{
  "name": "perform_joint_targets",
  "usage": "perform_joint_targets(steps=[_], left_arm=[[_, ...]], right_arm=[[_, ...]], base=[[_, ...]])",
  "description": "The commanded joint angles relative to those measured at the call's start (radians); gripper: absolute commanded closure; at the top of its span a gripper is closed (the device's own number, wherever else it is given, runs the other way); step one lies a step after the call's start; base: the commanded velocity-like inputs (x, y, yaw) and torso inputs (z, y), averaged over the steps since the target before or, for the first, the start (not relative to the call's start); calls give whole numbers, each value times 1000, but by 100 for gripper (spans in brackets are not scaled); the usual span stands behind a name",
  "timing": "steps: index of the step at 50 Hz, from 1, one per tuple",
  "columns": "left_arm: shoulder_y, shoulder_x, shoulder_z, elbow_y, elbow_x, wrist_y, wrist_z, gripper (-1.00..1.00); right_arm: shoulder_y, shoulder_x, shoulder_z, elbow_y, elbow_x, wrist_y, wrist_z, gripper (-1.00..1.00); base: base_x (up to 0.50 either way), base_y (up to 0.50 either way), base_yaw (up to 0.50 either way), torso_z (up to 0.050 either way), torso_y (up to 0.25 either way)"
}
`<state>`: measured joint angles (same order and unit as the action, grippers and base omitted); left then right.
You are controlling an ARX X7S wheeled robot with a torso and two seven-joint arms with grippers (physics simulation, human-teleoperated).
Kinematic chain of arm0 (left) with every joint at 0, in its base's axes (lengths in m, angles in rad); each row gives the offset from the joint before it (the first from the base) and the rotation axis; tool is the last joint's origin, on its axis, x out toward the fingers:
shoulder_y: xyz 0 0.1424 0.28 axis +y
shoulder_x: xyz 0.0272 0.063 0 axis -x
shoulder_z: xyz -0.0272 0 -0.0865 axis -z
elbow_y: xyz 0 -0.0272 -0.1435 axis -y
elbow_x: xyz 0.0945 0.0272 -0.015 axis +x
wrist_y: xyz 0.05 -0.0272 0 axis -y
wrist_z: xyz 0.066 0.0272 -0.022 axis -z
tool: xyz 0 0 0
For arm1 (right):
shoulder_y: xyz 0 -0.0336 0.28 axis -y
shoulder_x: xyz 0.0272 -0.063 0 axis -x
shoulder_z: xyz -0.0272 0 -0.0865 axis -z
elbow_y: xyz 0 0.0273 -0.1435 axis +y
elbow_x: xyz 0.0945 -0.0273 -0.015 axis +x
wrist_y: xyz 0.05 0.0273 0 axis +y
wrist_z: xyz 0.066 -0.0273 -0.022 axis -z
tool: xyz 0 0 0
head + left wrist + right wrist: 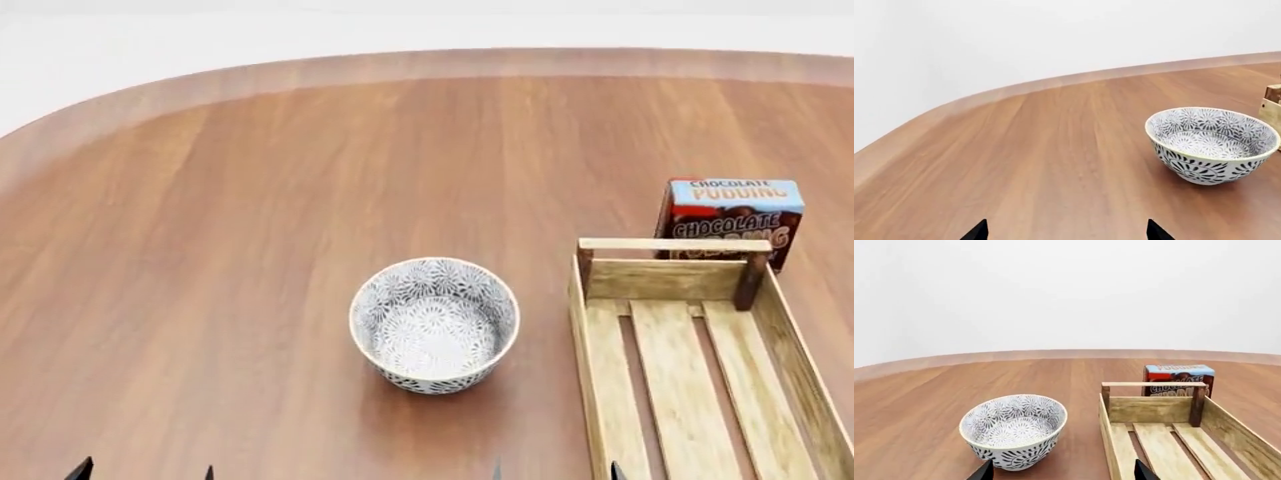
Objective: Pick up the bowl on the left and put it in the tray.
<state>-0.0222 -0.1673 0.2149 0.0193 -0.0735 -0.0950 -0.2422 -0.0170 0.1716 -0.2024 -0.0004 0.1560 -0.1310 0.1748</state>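
Note:
The bowl (434, 324), white with a fine grey-blue floral pattern, stands upright on the wooden table, left of the tray (603, 380), a long light-wood slatted crate with low sides. It also shows in the left wrist view as the bowl (1212, 145) and in the right wrist view as the bowl (1013, 431) beside the tray (1110, 445). My left gripper (144, 472) is open at the near edge, well left of the bowl. My right gripper (554, 472) is open, near the tray's left wall. Neither holds anything.
A chocolate pudding box (727, 218) stands just behind the tray's far end. The table's curved far edge (427, 62) meets a white wall. Bare wood (240, 220) stretches left of and behind the bowl.

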Motion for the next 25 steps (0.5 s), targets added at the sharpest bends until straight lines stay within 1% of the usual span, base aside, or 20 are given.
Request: perform_joint_targets(steps=[1, 2, 7, 8, 10, 11, 12, 15, 19, 21, 23, 24, 25], left_arm=[[-5, 17, -17, -25, 5, 30, 12, -100], [-7, 17, -17, -23, 9, 21, 5, -100], [-24, 14, -10, 14, 25, -63, -18, -100], [-34, 9, -8, 58, 17, -123, -10, -100], [-41, 4, -14, 113, 2, -180, -6, -100], [-43, -7, -8, 189, -8, -226, 8, -100], [-46, -9, -8, 220, -11, -263, 6, -100], [-73, -19, -7, 344, -40, -408, 17, -100], [-95, -31, -13, 451, -72, -527, 25, -100], [-115, -48, -13, 539, -88, -599, 33, -100], [-125, -54, -16, 573, -106, -622, 46, -100], [-125, -58, -21, 596, -114, -615, 53, -100], [-116, -61, -33, 623, -132, -576, 72, -100]], right_arm=[[14, -19, 21, 11, 2, 43, -6, -100], [21, -19, 24, 4, 17, 85, -2, -100], [32, -6, 27, -27, 42, 141, -4, -100], [37, 2, 27, -59, 40, 179, 7, -100], [41, 10, 30, -108, 51, 229, 15, -100], [48, 21, 34, -169, 62, 287, 26, -100], [53, 26, 36, -199, 71, 320, 31, -100], [93, 54, 54, -335, 138, 493, 46, -100], [136, 84, 62, -456, 183, 632, 64, -100], [166, 111, 63, -553, 204, 721, 75, -100], [188, 117, 79, -589, 232, 776, 87, -100], [201, 122, 88, -613, 248, 805, 91, -100], [215, 128, 100, -643, 259, 830, 101, -100]], base=[[477, -35, 0, 0, 0], [297, 0, 0, 0, 0], [19, 0, 0, 0, 0], [0, 0, 0, 0, 0], [0, 0, 0, 0, 0], [0, 0, 0, 0, 0], [0, 0, 0, 0, 15], [0, 0, 0, 0, 0], [0, 0, 0, 0, 0], [0, 0, 0, 0, 0], [0, 0, 0, 0, 0], [0, 0, 0, 0, 0], [0, 0, 0, 33, 0]])
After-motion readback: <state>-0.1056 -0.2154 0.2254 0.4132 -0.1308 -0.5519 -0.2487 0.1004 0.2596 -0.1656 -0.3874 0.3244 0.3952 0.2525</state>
